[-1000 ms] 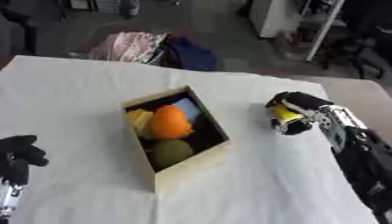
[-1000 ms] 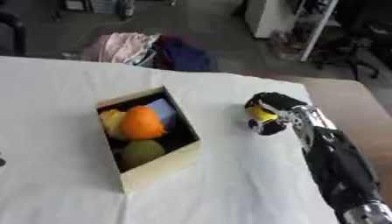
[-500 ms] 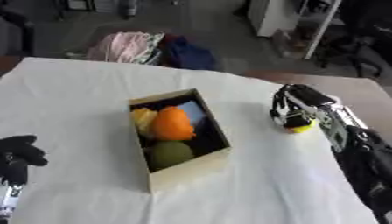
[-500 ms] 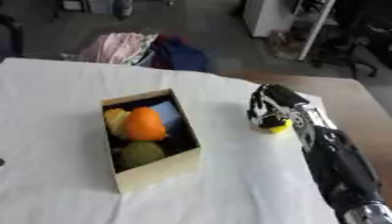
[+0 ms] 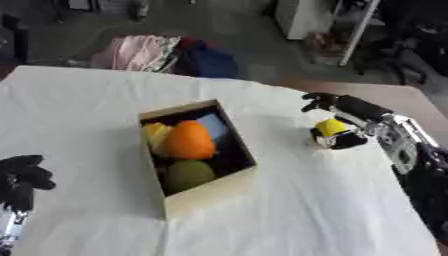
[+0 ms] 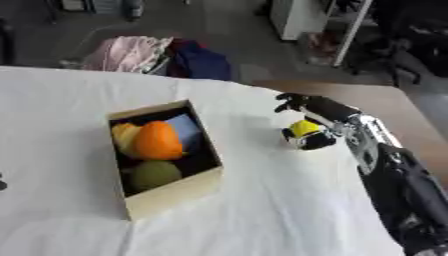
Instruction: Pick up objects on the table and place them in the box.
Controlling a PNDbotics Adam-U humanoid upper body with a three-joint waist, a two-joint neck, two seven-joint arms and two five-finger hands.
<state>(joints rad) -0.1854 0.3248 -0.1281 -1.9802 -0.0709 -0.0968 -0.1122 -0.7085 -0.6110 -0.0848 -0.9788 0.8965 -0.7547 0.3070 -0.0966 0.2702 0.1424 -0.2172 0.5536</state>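
Observation:
An open cardboard box [image 5: 208, 192] stands in the middle of the white table [image 5: 289, 210]. It holds an orange fruit [image 5: 189, 140], a yellow piece [image 5: 155, 135], a green fruit [image 5: 189, 173] and a blue thing [image 5: 214, 125]. To its right, my right hand [image 5: 359, 111] is on a small yellow object [image 5: 331, 127]. Its fingers [image 5: 317, 101] reach past the object at the upper left, and a dark thumb [image 5: 343, 142] lies under it. My left hand [image 5: 23, 179] rests at the lower left, fingers relaxed, holding nothing.
Beyond the table's far edge, pink cloth [image 5: 138, 52] and blue cloth [image 5: 206, 62] lie on the floor. A brown surface [image 5: 394, 97] borders the table at the right. A white cabinet [image 5: 302, 17] stands at the back.
My right hand's fingers have stretched out past the yellow object, which now shows more plainly beneath them. The picture has shifted, so the camera has moved. The left hand has stayed put.

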